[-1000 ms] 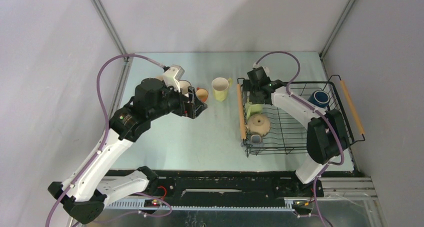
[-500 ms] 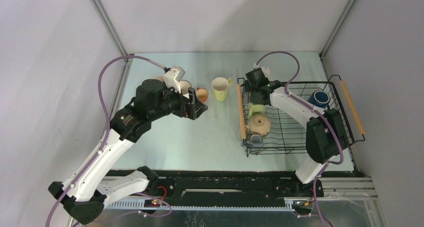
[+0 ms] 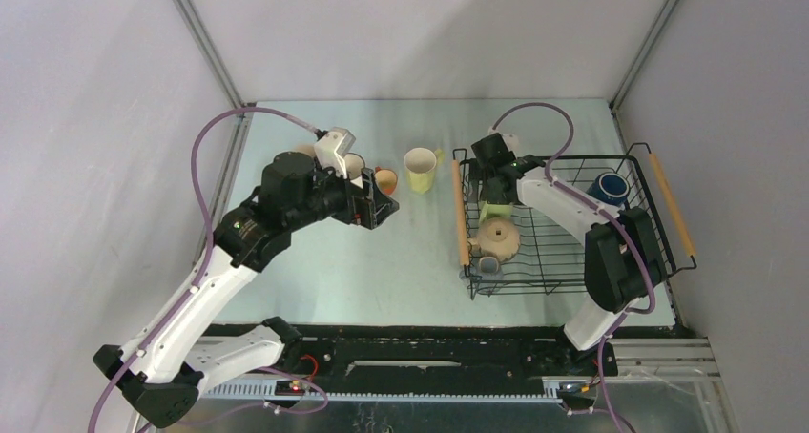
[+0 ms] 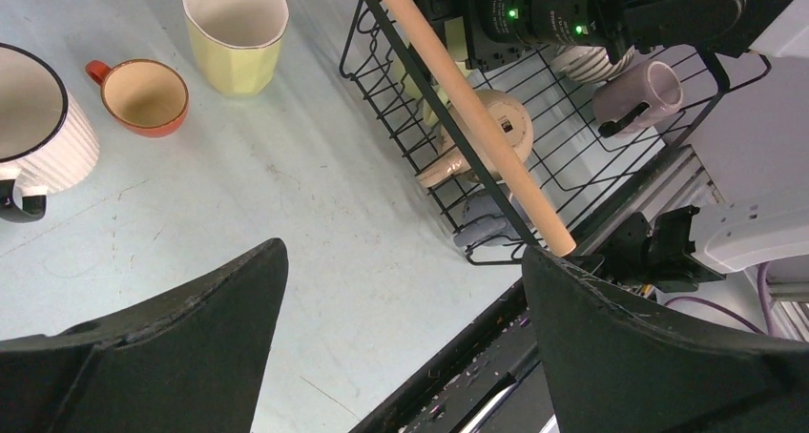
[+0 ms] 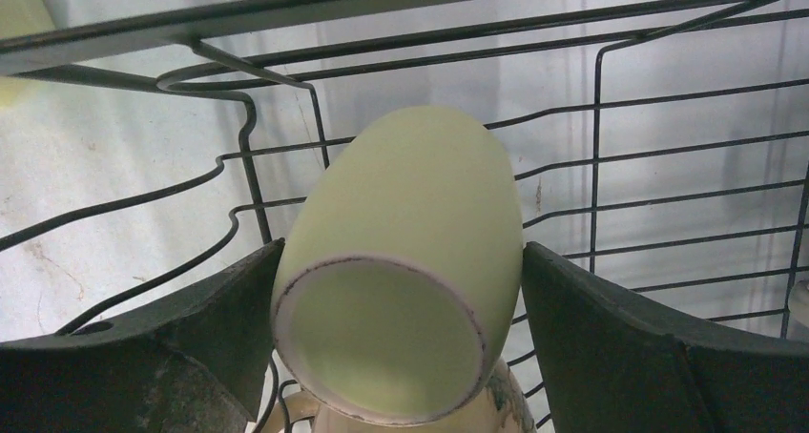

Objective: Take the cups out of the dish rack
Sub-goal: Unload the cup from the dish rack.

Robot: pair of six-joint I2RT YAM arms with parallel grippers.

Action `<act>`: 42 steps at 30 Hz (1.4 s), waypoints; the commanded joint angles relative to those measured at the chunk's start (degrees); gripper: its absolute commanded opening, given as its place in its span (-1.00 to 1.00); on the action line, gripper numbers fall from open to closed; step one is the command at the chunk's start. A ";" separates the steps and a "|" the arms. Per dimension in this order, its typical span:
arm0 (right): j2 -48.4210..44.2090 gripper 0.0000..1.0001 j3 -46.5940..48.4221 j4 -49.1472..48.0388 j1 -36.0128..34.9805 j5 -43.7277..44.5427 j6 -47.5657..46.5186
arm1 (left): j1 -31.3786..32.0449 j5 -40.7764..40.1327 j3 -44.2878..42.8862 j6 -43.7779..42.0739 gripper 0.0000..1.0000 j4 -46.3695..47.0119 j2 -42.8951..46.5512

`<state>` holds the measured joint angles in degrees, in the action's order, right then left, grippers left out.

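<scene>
From above, the dish rack [image 3: 570, 247] is seen at the bench's [image 3: 382, 271] 3 o'clock side. A pale green cup [image 3: 496, 212] lies at the rack's 9 o'clock edge, under the right hand [image 3: 496, 196]. The left hand [image 3: 379, 202] is held open and empty, an orange cup [image 3: 385, 179] at its 12 o'clock. In the left wrist view its fingers are spread wide. In the right wrist view the tilted cup is flanked by both fingers; whether it is clamped cannot be told.
</scene>
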<state>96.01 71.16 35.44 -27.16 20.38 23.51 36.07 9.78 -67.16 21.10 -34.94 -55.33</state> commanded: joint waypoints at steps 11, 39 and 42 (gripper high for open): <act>0.71 0.47 -0.63 -1.92 -0.63 0.91 1.50 | -0.08 1.75 2.29 0.63 1.00 2.35 -0.22; -10.92 -0.44 2.06 2.68 6.93 -8.74 2.29 | -0.04 5.36 3.82 2.91 1.00 5.96 -2.64; -12.02 -0.44 2.67 3.18 7.84 -10.14 2.43 | -0.04 5.94 3.74 3.12 1.00 6.53 -3.13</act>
<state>88.82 70.81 38.87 -20.43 11.88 25.02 36.07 13.91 -64.55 23.24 -31.18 -57.95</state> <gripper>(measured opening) 0.858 0.996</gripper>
